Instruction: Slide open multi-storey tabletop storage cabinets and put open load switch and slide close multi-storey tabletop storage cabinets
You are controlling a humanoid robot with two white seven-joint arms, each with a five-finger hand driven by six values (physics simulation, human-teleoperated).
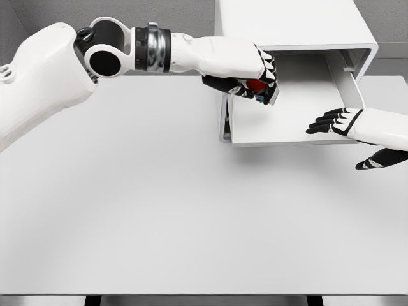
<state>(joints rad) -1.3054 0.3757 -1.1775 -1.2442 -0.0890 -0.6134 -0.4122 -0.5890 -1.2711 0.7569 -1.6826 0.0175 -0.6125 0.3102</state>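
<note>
1. White storage cabinet (293,22) standing at the far edge of the bench (159,210), right of middle.
2. Drawer (287,124) pulled out toward the near edge, floor bare and white, right side wall visible, front lip low.
3. Left robot hand (252,80) reaching in from the far left corner, arm stretched across the far edge, poised over the drawer's left rear corner.
4. Fingers (224,84) of left robot hand curled around a small object with a red part, taken as the load switch (256,85); mostly hidden by the palm and fingers, a hint of blue at its lower edge.
5. Switch held above the drawer, just inside its left wall; contact with the drawer floor not discernible.
6. Right robot hand (347,124) entering from the right edge, flat and relaxed, dark fingers (325,121) extended, gripping nothing.
7. Fingertips of right robot hand lying over the drawer's front right corner; actual touch not discernible.
8. Thumb of right robot hand hanging lower, over bare bench near the right edge.
</note>
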